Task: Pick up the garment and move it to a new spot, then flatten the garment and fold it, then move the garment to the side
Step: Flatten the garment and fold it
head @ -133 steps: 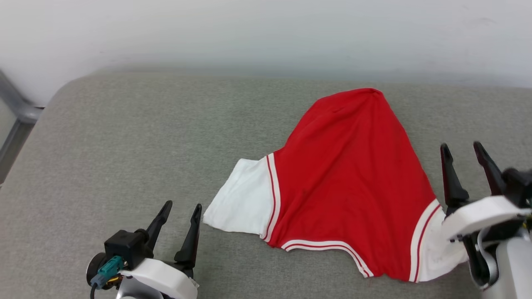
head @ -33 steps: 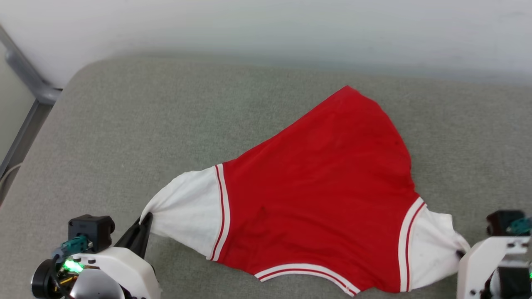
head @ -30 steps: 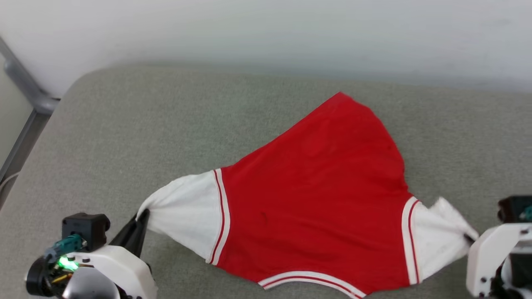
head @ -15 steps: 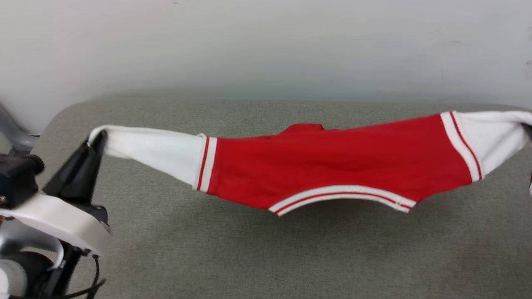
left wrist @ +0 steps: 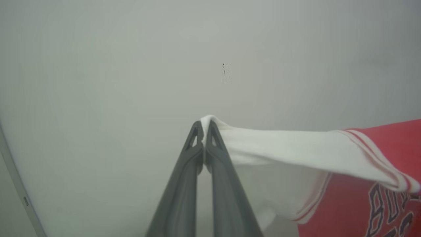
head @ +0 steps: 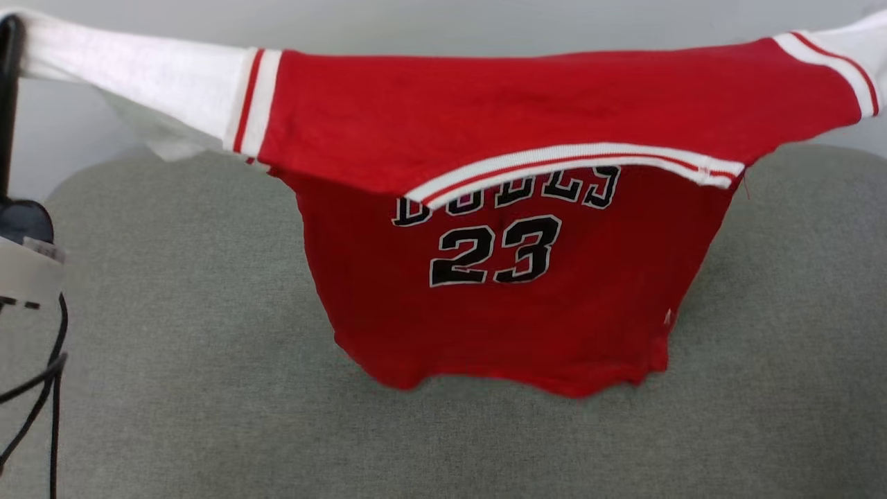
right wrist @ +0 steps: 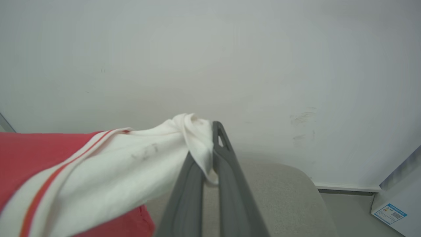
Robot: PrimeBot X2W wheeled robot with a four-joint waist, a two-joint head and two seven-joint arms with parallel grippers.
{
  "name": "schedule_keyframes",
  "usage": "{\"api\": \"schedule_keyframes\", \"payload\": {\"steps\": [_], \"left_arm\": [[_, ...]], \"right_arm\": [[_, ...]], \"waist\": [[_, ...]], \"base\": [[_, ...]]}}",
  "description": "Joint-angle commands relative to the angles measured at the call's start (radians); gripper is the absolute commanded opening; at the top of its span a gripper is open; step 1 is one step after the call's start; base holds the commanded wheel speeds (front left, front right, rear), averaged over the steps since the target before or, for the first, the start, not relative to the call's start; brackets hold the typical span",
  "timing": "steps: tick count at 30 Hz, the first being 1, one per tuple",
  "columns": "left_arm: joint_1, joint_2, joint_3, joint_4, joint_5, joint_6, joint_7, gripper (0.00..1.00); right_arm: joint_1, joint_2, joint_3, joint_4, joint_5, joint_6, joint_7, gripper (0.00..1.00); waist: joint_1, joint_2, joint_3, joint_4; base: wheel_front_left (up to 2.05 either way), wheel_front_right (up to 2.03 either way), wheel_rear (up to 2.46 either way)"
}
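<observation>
The garment [head: 499, 291], a red jersey T-shirt with white sleeves and a black "23" print, hangs stretched in the air above the grey cushion [head: 173, 388]. Its hem hangs low over the cushion; I cannot tell whether it touches. My left gripper [left wrist: 204, 126] is shut on the tip of one white sleeve [left wrist: 279, 144]; its dark finger [head: 8, 104] stands at the head view's left edge. My right gripper [right wrist: 209, 131] is shut on the other white sleeve [right wrist: 131, 164], which reaches the head view's top right corner [head: 863, 41]. The collar trim [head: 575, 163] sags forward over the upper lettering.
A pale wall [right wrist: 230, 65] rises behind the cushion. The cushion's rounded corner [right wrist: 296, 177] ends near the floor, where a white box with a blue label [right wrist: 391, 210] stands. Black cables [head: 41, 388] hang by my left arm.
Both grippers have risen with the sleeves in them, lifting the garment off the cushion. It now hangs spread with the printed front showing. The head view has shifted too.
</observation>
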Motion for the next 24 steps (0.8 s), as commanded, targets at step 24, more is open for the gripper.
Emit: {"api": "schedule_keyframes", "payload": {"steps": [24], "left_arm": [[-0.795,0.009,-0.099,0.547,0.036,-0.199,-0.105,0.0]], "right_arm": [[-0.689,-0.058,0.059,0.371,-0.189,-0.001,-0.215,0.0]], "waist": [[-0.0001,0.0,0.509,0.038]], "base": [[0.0,0.0,0.0]]}}
